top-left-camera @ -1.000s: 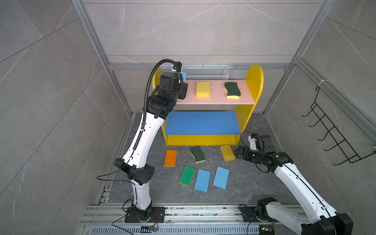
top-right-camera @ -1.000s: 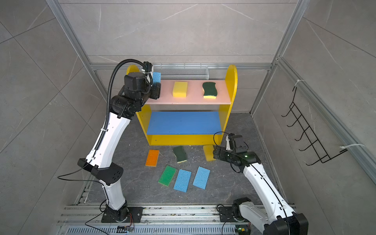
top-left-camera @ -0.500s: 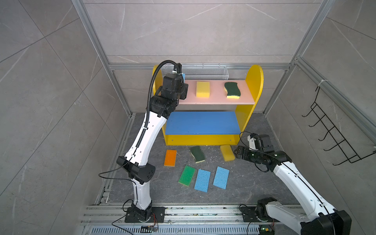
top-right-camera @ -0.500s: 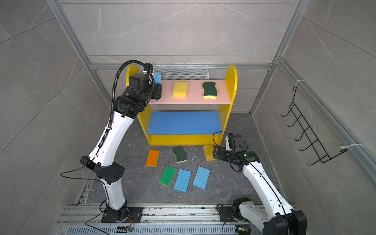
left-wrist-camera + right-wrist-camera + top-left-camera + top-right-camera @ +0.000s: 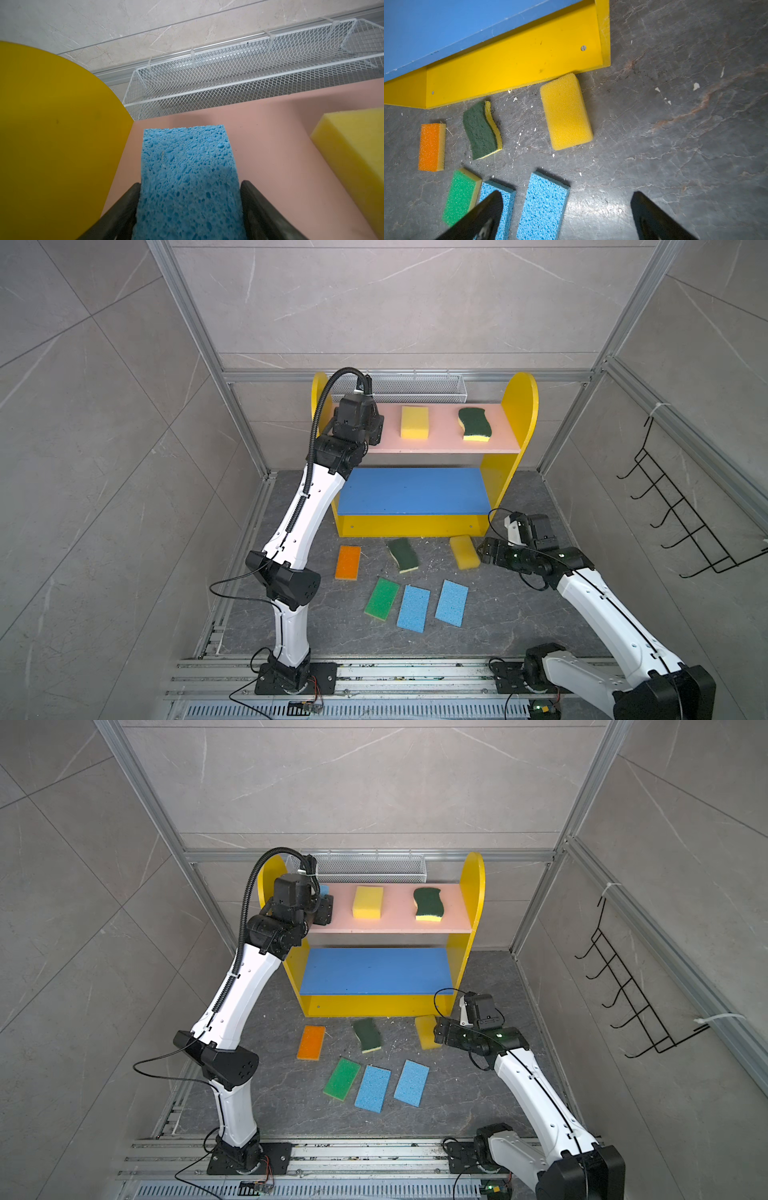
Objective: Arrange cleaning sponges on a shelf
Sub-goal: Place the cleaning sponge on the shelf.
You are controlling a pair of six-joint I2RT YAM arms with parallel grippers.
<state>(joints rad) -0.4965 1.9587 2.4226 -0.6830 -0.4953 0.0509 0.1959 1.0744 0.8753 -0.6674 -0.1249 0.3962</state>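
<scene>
Lower centre: light blue sponge [image 5: 186, 153] flanked closely by left gripper [image 5: 190, 186]; grip unclear. In a top view, only its corner [image 5: 323, 890].

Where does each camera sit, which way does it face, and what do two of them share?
Top views: high in front, looking down and back at the shelf; both arms show.
Left wrist: on the left arm, looking along the pink board to the basket; left gripper flanks a blue sponge.
Right wrist: on the right arm, looking down at the floor's orange sponge; open right gripper shows.
Shared: top views also show that orange sponge.
</scene>
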